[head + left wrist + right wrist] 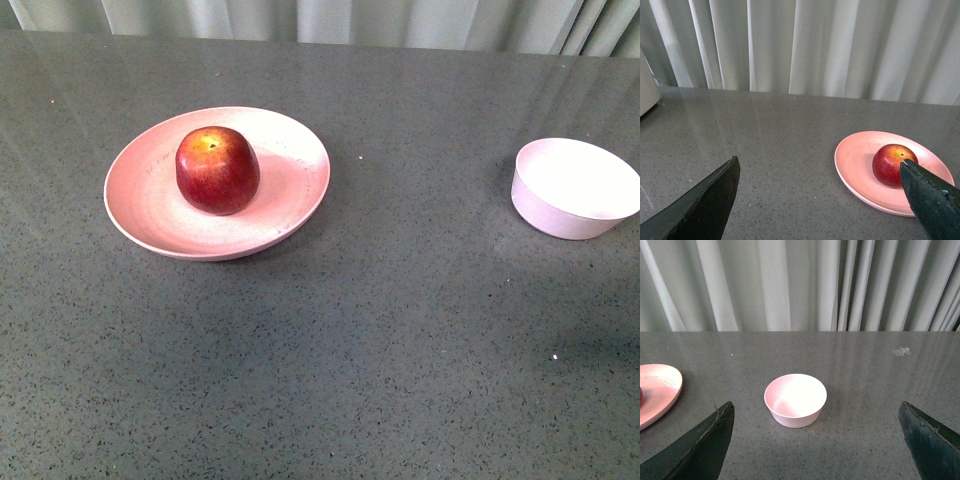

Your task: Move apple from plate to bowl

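The dark red apple (217,169) sits on the wide pink plate (150,215) at the left of the grey table; stem dimple up. The small pale bowl (573,187) stands empty at the right edge of the front view. Neither gripper shows in the front view. In the left wrist view my left gripper (820,165) is open and empty, short of the plate (855,165), with one fingertip in front of the apple (890,162). In the right wrist view my right gripper (816,407) is open and empty, wide apart, with the bowl (795,400) ahead between the fingers.
Pale curtains hang behind the table's far edge (320,45). A pale object (647,85) stands at the table's edge in the left wrist view. The plate's rim (670,390) shows beside the bowl in the right wrist view.
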Available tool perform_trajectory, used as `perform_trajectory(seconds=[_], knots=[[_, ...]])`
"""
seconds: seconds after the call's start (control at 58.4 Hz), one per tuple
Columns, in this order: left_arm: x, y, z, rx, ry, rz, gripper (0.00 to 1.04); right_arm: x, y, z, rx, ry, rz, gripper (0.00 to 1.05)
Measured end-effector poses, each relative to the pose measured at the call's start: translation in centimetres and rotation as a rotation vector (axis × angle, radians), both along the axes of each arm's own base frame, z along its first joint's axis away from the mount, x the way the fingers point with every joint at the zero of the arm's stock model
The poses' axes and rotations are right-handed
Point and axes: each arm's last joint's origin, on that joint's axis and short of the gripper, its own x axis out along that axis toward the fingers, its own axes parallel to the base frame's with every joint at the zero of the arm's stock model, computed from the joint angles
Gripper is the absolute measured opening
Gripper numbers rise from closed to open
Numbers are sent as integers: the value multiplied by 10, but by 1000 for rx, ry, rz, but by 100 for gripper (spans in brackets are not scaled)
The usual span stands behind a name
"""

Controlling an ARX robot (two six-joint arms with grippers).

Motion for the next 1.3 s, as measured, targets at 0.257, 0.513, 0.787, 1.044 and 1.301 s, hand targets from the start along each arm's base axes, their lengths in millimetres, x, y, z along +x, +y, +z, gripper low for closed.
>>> perform_trajectory(seconds=[0.257, 0.513, 0.787, 1.044, 1.301], knots=[[0, 0, 0, 0, 0, 0, 96, 0, 0, 0, 0, 0, 0, 96], [0, 0, 0, 0, 0, 0, 96, 0, 0, 0, 0, 0, 0, 96], [0, 0, 0, 0, 0, 0, 96, 0, 0, 0, 0, 0, 0, 96], [0, 0, 0, 0, 0, 0, 96, 25, -10, 3, 50, 538, 287, 96], [0, 0, 0, 0, 0, 0, 96, 115, -35, 13, -32, 519, 190, 96]])
